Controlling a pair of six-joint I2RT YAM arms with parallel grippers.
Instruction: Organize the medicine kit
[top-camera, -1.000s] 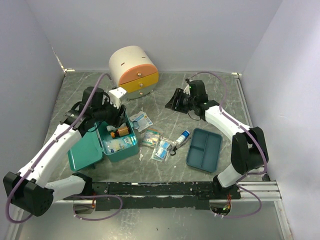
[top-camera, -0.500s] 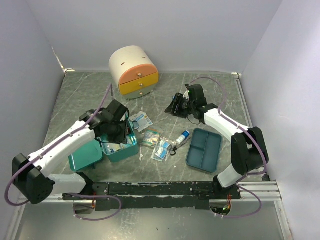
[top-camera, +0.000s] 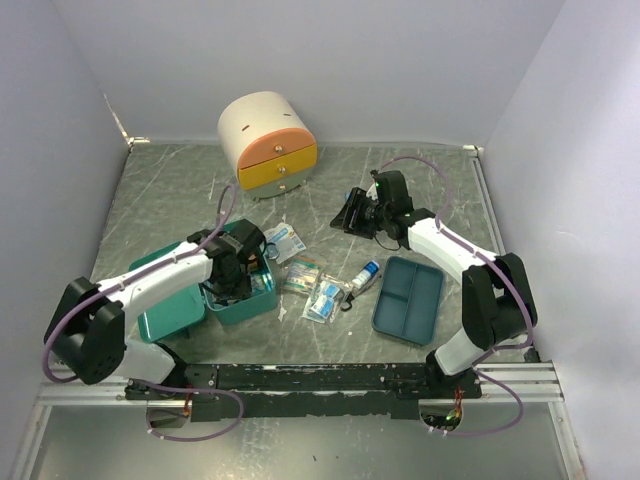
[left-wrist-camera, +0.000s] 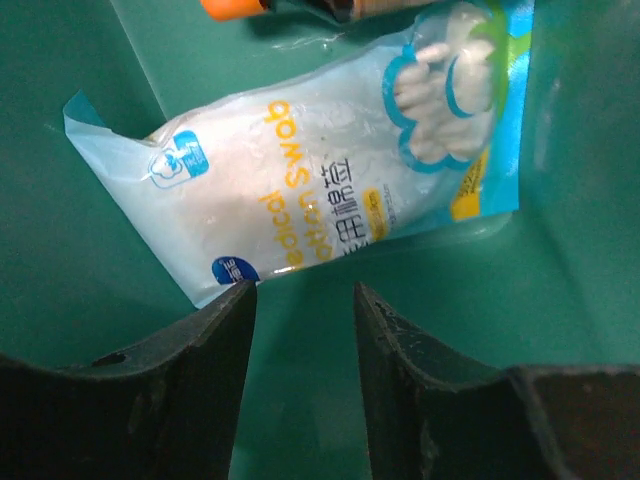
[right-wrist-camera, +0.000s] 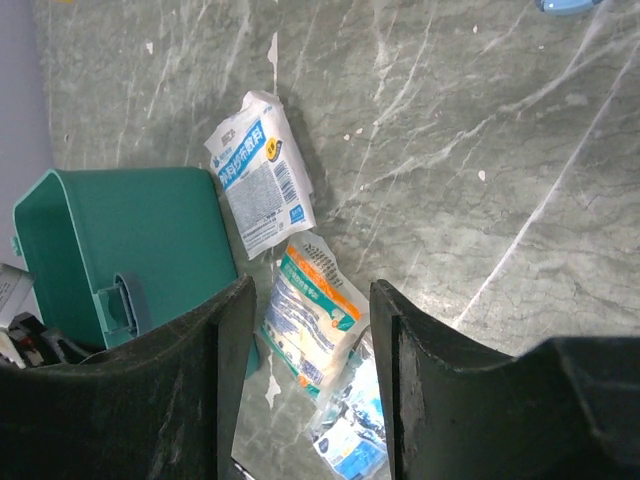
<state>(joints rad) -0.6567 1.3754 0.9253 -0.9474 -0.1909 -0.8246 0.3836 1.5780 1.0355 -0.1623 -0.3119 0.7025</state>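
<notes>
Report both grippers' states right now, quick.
Left gripper: open, empty, inside the medicine kit by a swab packet.
Right gripper: open, holding nothing, over the table.

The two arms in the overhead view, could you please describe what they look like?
Both the left arm and right arm have white shells with black joints. A mauve cable loops along each. The left pincer and right pincer have thick, matte black fingers.
</notes>
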